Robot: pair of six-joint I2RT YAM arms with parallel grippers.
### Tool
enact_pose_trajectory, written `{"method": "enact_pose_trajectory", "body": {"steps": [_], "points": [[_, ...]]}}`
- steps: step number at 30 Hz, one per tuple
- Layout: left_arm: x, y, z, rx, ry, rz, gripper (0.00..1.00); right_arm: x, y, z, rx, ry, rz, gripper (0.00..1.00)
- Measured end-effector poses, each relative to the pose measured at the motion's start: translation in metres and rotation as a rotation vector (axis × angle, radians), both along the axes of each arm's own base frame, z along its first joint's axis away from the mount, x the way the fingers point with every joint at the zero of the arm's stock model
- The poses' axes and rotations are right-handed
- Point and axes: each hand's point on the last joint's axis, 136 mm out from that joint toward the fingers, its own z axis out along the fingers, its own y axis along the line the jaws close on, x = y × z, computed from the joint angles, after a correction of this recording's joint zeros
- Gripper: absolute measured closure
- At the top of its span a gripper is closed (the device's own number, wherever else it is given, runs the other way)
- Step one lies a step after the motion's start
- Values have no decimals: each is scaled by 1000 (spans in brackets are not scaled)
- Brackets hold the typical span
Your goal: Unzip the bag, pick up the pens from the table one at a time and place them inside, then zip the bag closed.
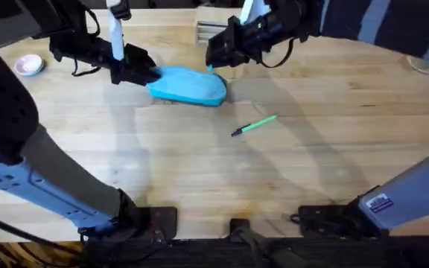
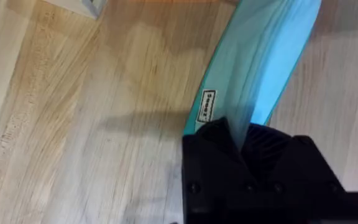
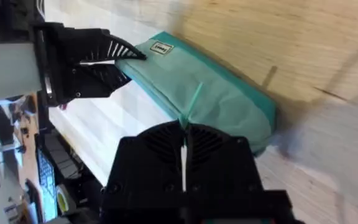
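The turquoise bag (image 1: 188,85) is held up over the wooden table (image 1: 289,171) at the back, left of centre. My left gripper (image 1: 149,74) is shut on the bag's left end, beside a small white label (image 2: 208,106); in the left wrist view the bag (image 2: 260,62) runs away from the black fingers (image 2: 216,155). My right gripper (image 1: 213,62) is at the bag's right end, shut on the teal pull tab (image 3: 191,102) of the zip. The right wrist view shows the bag (image 3: 216,99) with the left gripper (image 3: 114,59) clamped on its far end. A light-green pen (image 1: 255,125) lies alone on the table, right of the bag.
A white-grey box (image 1: 208,31) stands behind the bag at the table's back edge. A small pink and white round object (image 1: 28,65) sits at the far left, and a pale object (image 1: 423,65) at the far right. Bare wood spreads around the pen.
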Motion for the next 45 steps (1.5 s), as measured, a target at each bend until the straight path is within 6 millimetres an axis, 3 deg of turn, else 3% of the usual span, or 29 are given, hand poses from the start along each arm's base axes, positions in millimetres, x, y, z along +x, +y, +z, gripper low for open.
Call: {"method": "enact_pose_trajectory", "body": {"steps": [14,26,39,45], "points": [[0,0,0,0,-1,0,959,7,22,2,-26,-21,-126,968],[0,0,0,1,-1,0,959,8,54,7,7,-50,-173,969],[0,0,0,0,-1,1,959,20,125,6,37,-82,-112,969],[0,1,0,-1,2,2,959,16,147,2,40,-87,-85,969]]}}
